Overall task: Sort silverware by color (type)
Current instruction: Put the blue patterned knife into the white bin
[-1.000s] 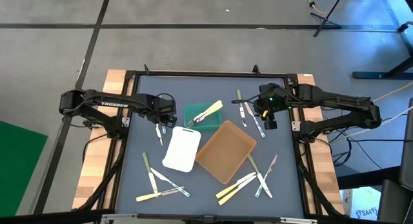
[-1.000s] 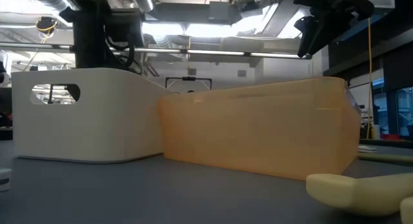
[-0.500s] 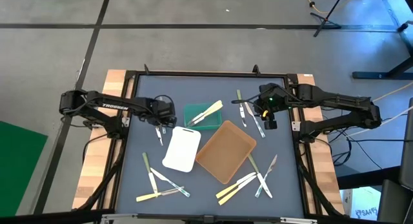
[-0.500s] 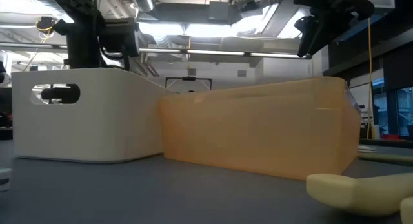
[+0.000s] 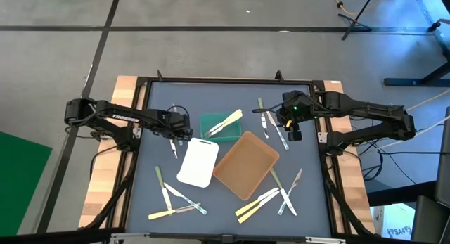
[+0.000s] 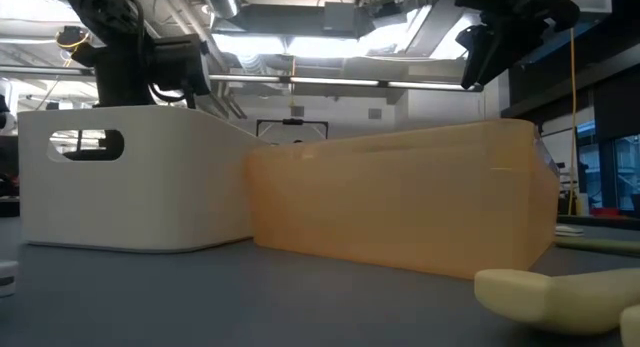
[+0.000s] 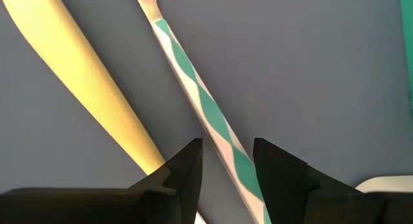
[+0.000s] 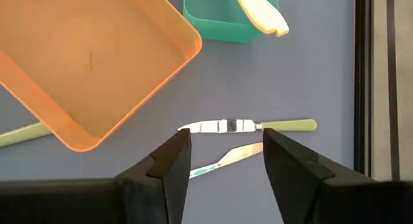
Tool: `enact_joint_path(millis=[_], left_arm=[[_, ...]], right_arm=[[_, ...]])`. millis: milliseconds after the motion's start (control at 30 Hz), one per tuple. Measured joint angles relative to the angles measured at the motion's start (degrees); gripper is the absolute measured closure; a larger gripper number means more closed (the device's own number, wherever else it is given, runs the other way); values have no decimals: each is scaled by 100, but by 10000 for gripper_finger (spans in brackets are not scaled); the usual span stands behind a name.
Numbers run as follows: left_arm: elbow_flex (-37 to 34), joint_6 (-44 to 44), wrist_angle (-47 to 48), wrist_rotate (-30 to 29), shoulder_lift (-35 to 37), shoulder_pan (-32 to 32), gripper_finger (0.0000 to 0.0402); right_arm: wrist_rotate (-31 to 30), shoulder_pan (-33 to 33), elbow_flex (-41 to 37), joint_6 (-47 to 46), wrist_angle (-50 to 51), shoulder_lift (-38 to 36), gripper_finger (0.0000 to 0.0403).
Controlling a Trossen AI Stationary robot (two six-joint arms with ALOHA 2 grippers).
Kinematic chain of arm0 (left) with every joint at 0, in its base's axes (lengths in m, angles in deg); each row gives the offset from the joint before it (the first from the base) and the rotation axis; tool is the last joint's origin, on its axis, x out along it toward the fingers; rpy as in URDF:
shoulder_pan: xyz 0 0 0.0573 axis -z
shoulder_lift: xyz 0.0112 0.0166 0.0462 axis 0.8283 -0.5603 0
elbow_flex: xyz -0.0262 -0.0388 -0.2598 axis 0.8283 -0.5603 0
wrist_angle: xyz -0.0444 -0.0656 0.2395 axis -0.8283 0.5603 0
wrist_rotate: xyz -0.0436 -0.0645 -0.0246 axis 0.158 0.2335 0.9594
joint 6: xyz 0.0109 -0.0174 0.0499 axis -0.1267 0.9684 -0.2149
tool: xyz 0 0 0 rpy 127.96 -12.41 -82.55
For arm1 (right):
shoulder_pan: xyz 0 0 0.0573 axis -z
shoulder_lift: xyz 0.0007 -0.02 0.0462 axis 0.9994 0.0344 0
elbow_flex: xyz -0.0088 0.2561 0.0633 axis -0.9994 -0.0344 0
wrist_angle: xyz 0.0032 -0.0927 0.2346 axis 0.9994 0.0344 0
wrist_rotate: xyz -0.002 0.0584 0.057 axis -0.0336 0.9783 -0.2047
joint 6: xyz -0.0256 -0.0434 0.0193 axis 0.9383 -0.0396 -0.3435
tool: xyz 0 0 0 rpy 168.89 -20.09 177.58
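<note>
High view: the left gripper (image 5: 177,133) sits low over the grey table (image 5: 151,103), just left of the green tray (image 5: 211,122) and above the top edge of the white tray (image 5: 197,162), right at a small pair of utensils (image 5: 174,145) lying there. In the left wrist view its two dark fingers (image 7: 184,172) stand apart, open, with a green-and-white patterned utensil (image 7: 203,111) running between them on the table and a pale yellow utensil (image 7: 90,88) lying just beside it; nothing is gripped. The right gripper (image 5: 290,124) hovers near the table's right side, over a cluster of utensils (image 5: 271,124) right of the green tray. In the right wrist view its fingers (image 8: 171,162) are spread wide and empty, framing a knife with a pale green handle (image 8: 248,126) and a second slanted utensil (image 8: 226,161) below it, with the brown tray (image 8: 97,56) empty beside them and the green tray (image 8: 222,27) farther off holding a cream utensil (image 8: 261,11). The rest of the silverware lies scattered on the table: a group at the lower left (image 5: 176,200) below the white tray, and another at the lower right (image 5: 274,195) beside the brown tray (image 5: 246,163). From the low view, the white tray (image 6: 130,177) and brown tray (image 6: 400,202) stand side by side, with a cream utensil (image 6: 550,292) close to the camera.
</note>
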Motion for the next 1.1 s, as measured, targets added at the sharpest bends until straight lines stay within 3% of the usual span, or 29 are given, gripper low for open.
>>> enact_joint_path(millis=[833,1100], left_arm=[[-2,145,206,-1,0,-4,271],[-2,142,274,-52,0,-4,311]], right_arm=[[0,-2,0,1,0,0,223],[0,-2,0,0,1,0,224]])
